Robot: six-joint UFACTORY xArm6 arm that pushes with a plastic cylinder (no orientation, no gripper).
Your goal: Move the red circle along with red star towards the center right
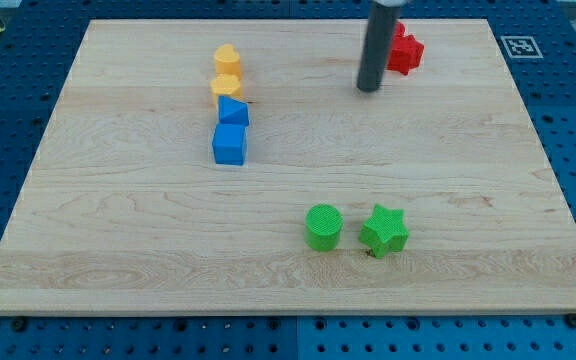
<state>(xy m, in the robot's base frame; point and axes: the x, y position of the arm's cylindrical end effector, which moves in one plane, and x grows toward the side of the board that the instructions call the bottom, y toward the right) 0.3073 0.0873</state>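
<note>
Red blocks [404, 50]: count unclear

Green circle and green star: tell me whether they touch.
Apart. The camera view shows a narrow strip of bare board between the green circle and the green star.

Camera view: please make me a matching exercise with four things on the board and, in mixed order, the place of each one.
Things:
1. green star
2. blue cube
3. my tip
4. upper yellow block

Places:
A. top of the column at the view's left
B. just left of the red blocks, near the view's top
C. right of the green cylinder
D. bottom of the column at the view's left

Pairs: 1-C, 2-D, 3-B, 4-A
</note>
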